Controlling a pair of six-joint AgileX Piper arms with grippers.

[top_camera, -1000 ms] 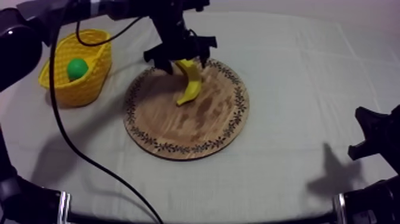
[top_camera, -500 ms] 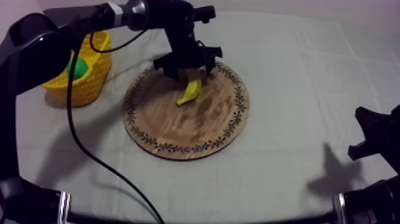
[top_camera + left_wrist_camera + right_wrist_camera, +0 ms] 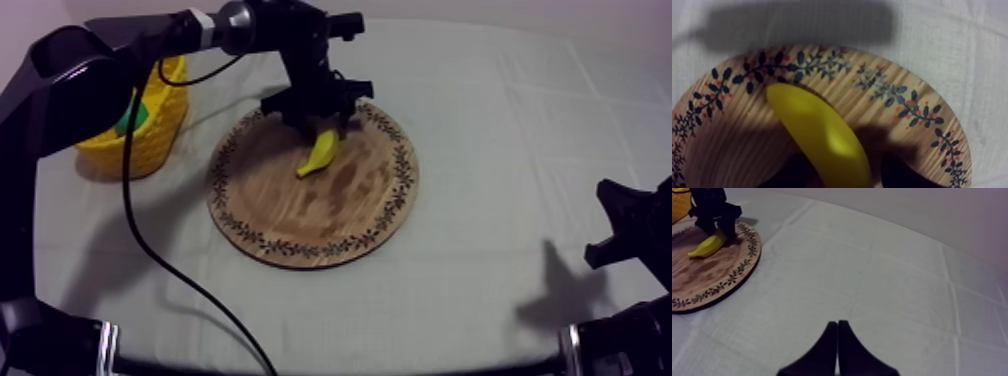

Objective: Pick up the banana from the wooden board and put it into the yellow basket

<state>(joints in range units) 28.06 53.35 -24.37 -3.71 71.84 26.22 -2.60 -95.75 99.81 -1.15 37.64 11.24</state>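
Finds the banana flat on the wooden board, beside the patterned rim toward the far edge of the table. Finds the left gripper down over it, jaws apart, one finger at each side of the fruit. Finds the yellow basket near the table's far left corner, and the right gripper low by the right edge, jaws together in a narrow wedge.

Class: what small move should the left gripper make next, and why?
Probably close the left gripper: it sits low over the banana on the wooden board, a finger at each side, seemingly not yet clamped.
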